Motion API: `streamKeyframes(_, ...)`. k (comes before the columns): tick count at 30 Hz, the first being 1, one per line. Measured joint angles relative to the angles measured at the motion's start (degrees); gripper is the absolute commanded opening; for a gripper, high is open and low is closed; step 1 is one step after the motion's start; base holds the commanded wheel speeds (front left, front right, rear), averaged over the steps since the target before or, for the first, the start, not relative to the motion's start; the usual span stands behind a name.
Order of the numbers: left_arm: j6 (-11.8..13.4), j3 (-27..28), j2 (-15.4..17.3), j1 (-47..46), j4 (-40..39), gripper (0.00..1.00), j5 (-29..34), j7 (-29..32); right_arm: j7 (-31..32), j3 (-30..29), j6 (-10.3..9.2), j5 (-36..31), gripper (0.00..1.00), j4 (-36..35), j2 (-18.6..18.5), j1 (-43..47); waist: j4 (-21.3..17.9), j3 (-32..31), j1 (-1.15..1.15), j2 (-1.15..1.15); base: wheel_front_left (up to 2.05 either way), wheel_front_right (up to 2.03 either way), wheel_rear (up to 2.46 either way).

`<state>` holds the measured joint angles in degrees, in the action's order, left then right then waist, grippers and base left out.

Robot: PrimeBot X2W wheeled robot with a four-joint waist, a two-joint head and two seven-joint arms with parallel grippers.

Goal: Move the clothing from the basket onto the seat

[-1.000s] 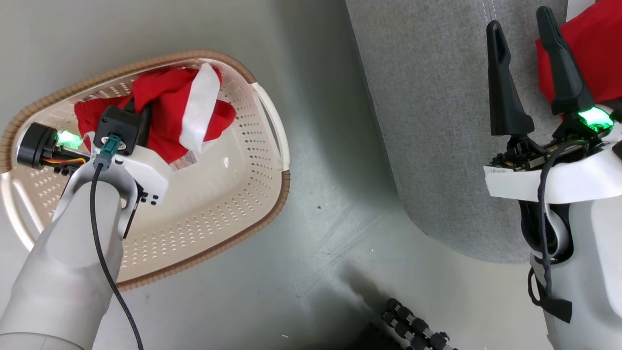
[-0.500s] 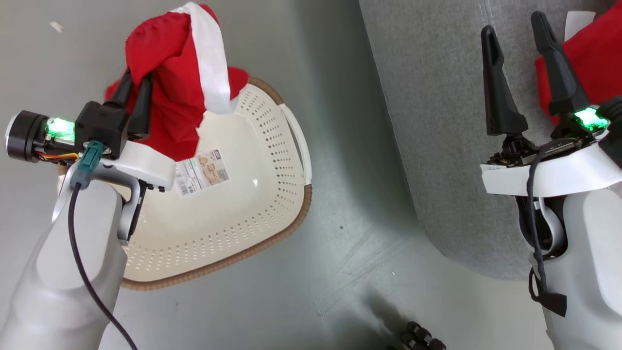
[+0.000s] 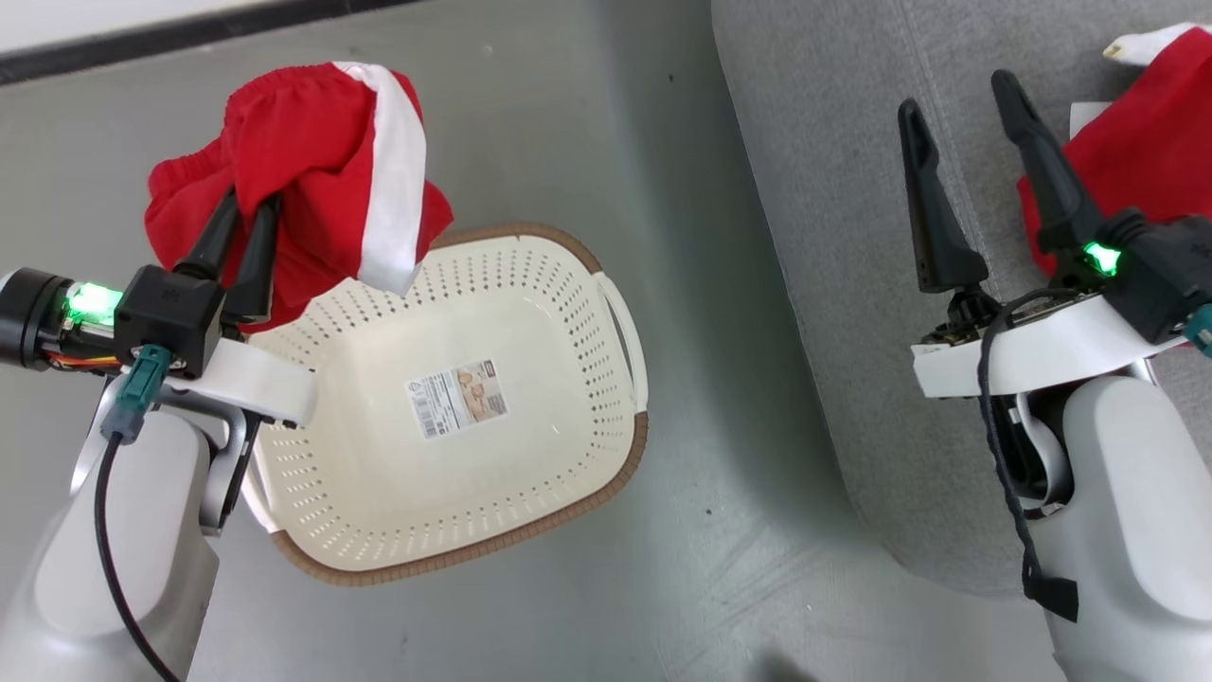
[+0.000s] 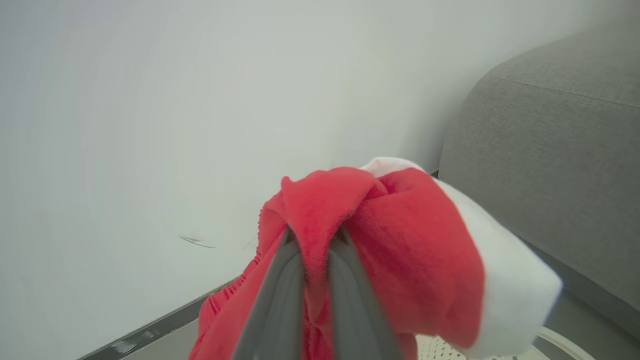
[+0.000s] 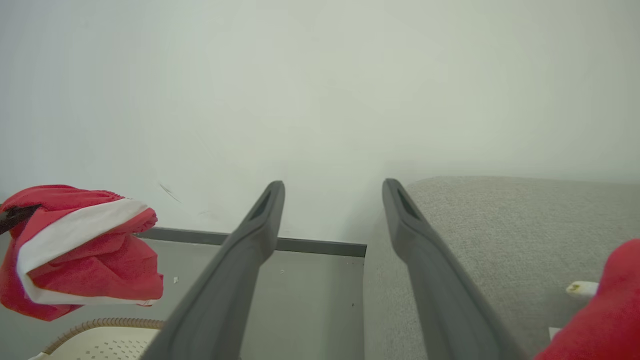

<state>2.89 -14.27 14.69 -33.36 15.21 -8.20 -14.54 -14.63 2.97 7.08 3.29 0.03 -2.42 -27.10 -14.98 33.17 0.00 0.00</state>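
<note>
Garment (image 3: 303, 142) now lifting clear of basket (image 3: 587, 379) — left fingers (image 3: 216, 232) clenching soft, light bunch mid-fold; right fingers (image 3: 923, 208) spread, empty.

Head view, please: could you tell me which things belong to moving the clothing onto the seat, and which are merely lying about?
Part of the job:
- held red garment, in the left gripper, jaws shut on it
- second red garment, on the seat
- basket, empty of clothing
- right gripper, jaws open

Just lying about:
- floor
- dark skirting strip
</note>
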Motion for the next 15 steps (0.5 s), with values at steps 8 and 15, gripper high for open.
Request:
streamKeyframes(8, -0.03, 1.27, 0.56, 4.98, -1.90, 0.00, -2.10, 0.00, 0.00, 3.24, 0.00, -1.54, 1.00, 3.16, -1.54, 3.07, 2.37, -6.85, 0.00, 0.00, 0.00, 0.00, 0.00)
streamKeyframes(15, -0.34, 2.00, 1.71, 8.90, -3.38, 0.00, -2.88, 0.10, 0.00, 7.25, 0.00, -2.34, 1.00, 5.80, -3.55, 5.11, 4.70, -13.10, 0.00, 0.00, 0.00, 0.00, 0.00)
